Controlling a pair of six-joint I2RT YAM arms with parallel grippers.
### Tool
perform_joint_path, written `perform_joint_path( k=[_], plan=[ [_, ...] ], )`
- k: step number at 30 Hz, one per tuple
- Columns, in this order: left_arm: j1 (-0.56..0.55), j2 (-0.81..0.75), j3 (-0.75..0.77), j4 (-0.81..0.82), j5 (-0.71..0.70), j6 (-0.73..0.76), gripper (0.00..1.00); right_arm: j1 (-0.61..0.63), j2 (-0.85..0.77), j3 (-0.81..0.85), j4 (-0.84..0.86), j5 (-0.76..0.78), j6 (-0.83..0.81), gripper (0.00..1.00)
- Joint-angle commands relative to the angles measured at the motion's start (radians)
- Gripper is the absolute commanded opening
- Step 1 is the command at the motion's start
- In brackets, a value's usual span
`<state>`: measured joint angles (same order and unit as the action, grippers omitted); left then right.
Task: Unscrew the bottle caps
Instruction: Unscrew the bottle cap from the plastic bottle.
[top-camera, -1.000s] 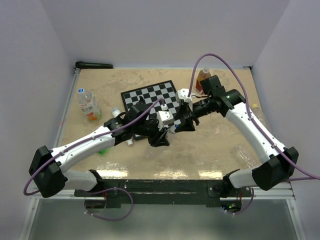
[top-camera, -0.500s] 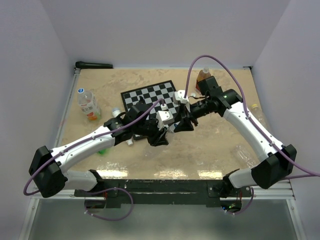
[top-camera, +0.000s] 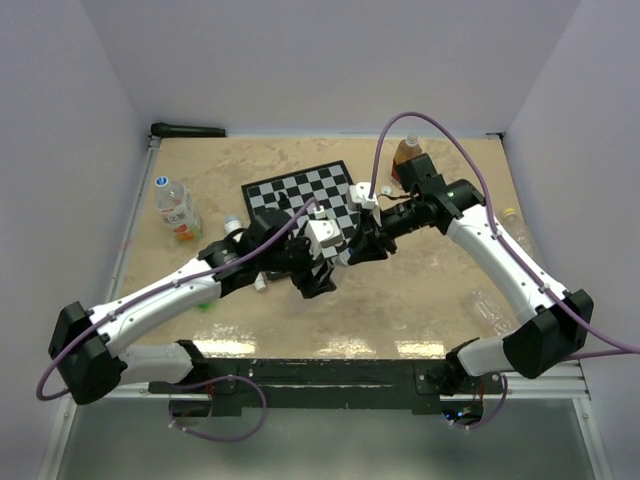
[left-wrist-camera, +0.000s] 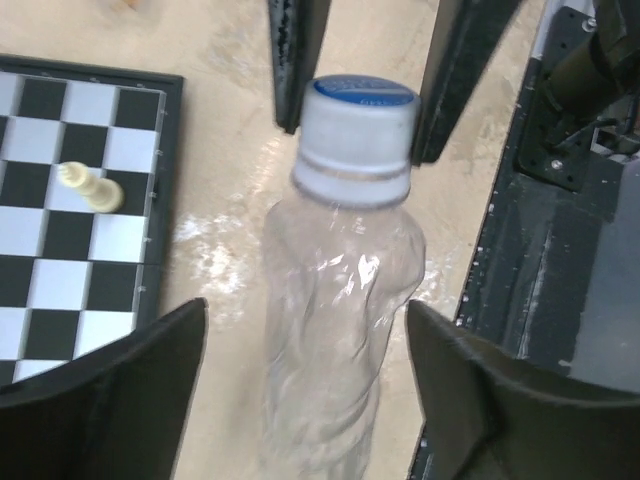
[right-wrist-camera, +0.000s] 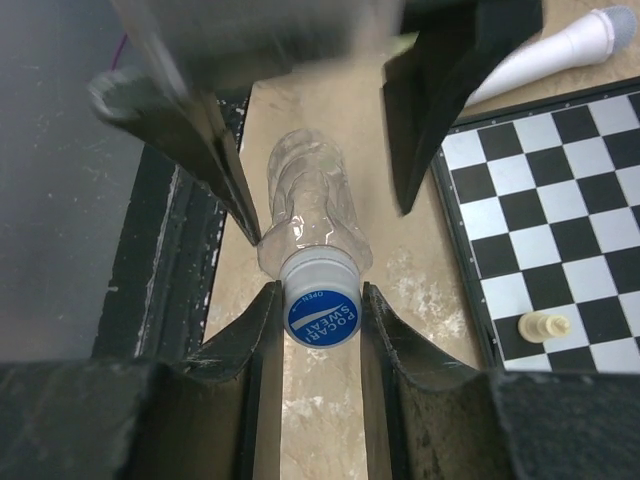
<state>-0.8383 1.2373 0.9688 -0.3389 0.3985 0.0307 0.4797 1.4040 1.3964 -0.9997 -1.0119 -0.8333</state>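
Observation:
A crumpled clear bottle (left-wrist-camera: 340, 300) is held in the air between the two grippers. Its bottle cap (right-wrist-camera: 322, 305) is white with a blue top. My right gripper (right-wrist-camera: 320, 298) is shut on that cap, one finger pressed on each side. My left gripper (left-wrist-camera: 305, 320) is open, with its fingers (left-wrist-camera: 130, 380) standing clear on either side of the bottle's body. From above, the left gripper (top-camera: 318, 272) and the right gripper (top-camera: 352, 250) meet just below the chessboard, and they hide the bottle there. Another bottle (top-camera: 176, 210), at the left, has a blue-topped cap (top-camera: 161, 183).
A chessboard (top-camera: 305, 195) lies just behind the grippers, with a cream piece (left-wrist-camera: 90, 187) near its edge. An orange-filled bottle (top-camera: 405, 152) stands at the back. Clear bottles (top-camera: 490, 308) lie at the right. A small green thing (top-camera: 205, 302) shows under the left arm.
My left gripper has opened off the bottle's body. My right gripper has closed on the cap. The left arm has shifted slightly to the left.

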Motion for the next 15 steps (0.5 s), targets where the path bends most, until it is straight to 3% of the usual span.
perform_joint_path(
  k=[1, 2, 8, 15],
  plan=[
    [0.002, -0.177, -0.093, 0.127, -0.096, -0.022, 0.94, -0.001, -0.062, -0.046, 0.059, -0.016, 0.057, 0.00],
    [0.002, -0.206, -0.132, 0.156, -0.093, -0.022, 1.00, -0.006, -0.072, -0.060, 0.084, -0.019, 0.074, 0.00],
    [0.005, -0.340, -0.281, 0.238, -0.090, -0.020, 1.00, -0.094, -0.112, -0.140, 0.180, -0.089, 0.161, 0.00],
    [0.005, -0.329, -0.289, 0.255, -0.055, 0.138, 1.00, -0.156, -0.149, -0.198, 0.245, -0.117, 0.221, 0.00]
  ],
)
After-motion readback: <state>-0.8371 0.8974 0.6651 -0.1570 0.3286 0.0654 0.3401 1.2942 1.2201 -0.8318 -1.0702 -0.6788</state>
